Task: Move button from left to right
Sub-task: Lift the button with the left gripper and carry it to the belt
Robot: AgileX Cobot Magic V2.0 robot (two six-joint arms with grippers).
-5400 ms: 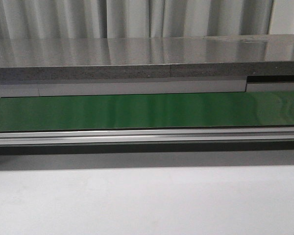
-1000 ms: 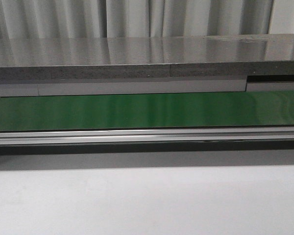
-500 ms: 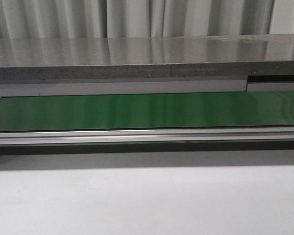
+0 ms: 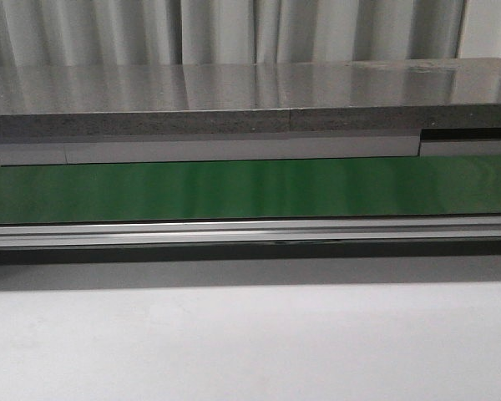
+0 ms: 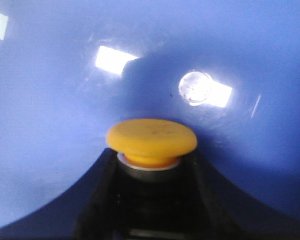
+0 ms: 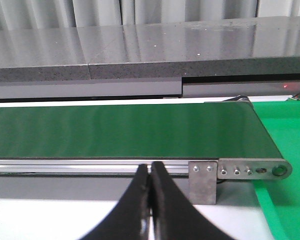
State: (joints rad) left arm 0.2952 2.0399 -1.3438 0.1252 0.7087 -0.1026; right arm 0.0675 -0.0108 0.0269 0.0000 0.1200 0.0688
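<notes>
A: What does your front view give you?
B: You have a long green conveyor belt (image 4: 250, 189) running from nine to three o'clock, a silver aluminium rail (image 4: 250, 231) along its near edge, a pale grey tabletop (image 4: 250, 342) at six and a polished grey stone counter (image 4: 250, 92) at twelve. No arm and no button show there.

A: And your left wrist?
B: The left gripper (image 5: 150, 200) pinches the black body of the yellow mushroom-capped push-button (image 5: 151, 137) between its dark fingers (image 5: 97, 195). A glossy blue surface (image 5: 45, 100) fills the rest of that view, bearing a small round silver spot (image 5: 194, 87) at one o'clock from the cap.

A: Right wrist?
B: The right gripper (image 6: 150, 185) has its black jaws pressed together on nothing, hanging before the belt's end, whose metal bracket (image 6: 240, 172) sits at three o'clock from the tips. A bright green mat (image 6: 285, 135) lies beyond it.
</notes>
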